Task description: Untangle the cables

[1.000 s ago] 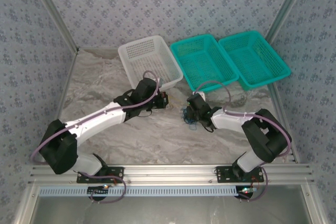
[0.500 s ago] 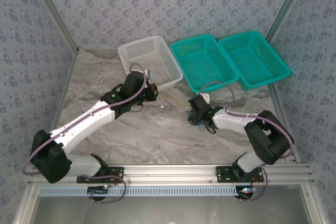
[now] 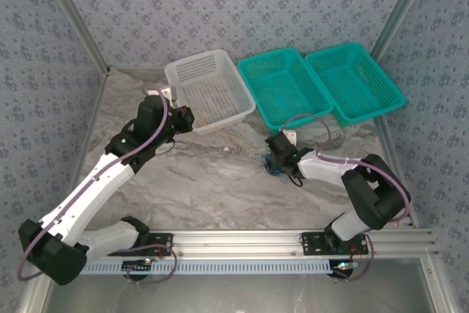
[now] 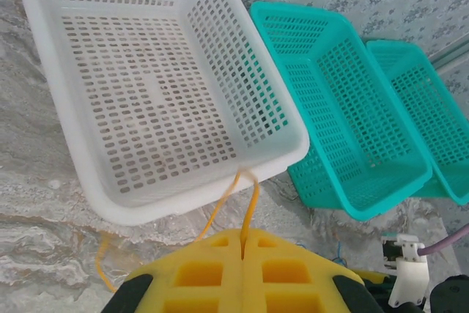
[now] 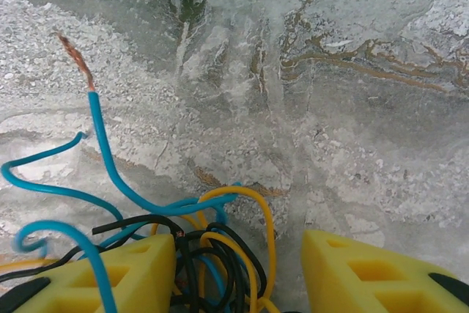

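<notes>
Left tool (image 4: 242, 243) pinches one still tangled yellow wire (image 4: 253, 199) beside white basket (image 4: 198, 196); right tool (image 5: 238, 258) spread over knotted cables (image 5: 198, 243).

R pincer (image 5: 238, 254) spread, cables (image 5: 192, 243) btwn.

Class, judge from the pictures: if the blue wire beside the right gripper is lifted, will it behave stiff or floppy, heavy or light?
Probably light: the blue wire is thin. Likely springy rather than limp, since its curls hold shape. Lifting it would probably drag the tangled cables along.
</notes>
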Robot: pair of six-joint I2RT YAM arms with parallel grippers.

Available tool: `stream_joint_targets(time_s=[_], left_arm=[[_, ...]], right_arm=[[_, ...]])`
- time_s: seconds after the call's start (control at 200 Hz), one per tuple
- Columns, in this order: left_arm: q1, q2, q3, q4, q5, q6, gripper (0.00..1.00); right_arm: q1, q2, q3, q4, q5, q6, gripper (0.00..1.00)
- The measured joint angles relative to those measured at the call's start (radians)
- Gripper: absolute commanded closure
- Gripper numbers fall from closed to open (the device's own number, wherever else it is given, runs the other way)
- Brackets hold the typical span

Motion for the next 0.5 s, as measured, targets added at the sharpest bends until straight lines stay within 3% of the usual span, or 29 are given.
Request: stream_joint_targets(time_s=[0.25, 0.425, 0.5], left_arm=[[0.037, -0.087, 0.006, -0.043, -0.063, 0.007, 1.00], [0.084, -0.163, 0.019, -0.071, -0.120, 0.006, 1.00], [0.101, -0.179, 0.023, -0.079, -0.119, 0.006, 1.00]], right_arm=[[-0.012, 0.000, 0.000, -0.008, 0.000, 0.007, 0.46], [-0.028, -0.002, 0.000, -0.016, -0.001, 0.013, 0.36], [-0.033, -0.012, -0.002, -0.012, -0.013, 0.001, 0.28]])
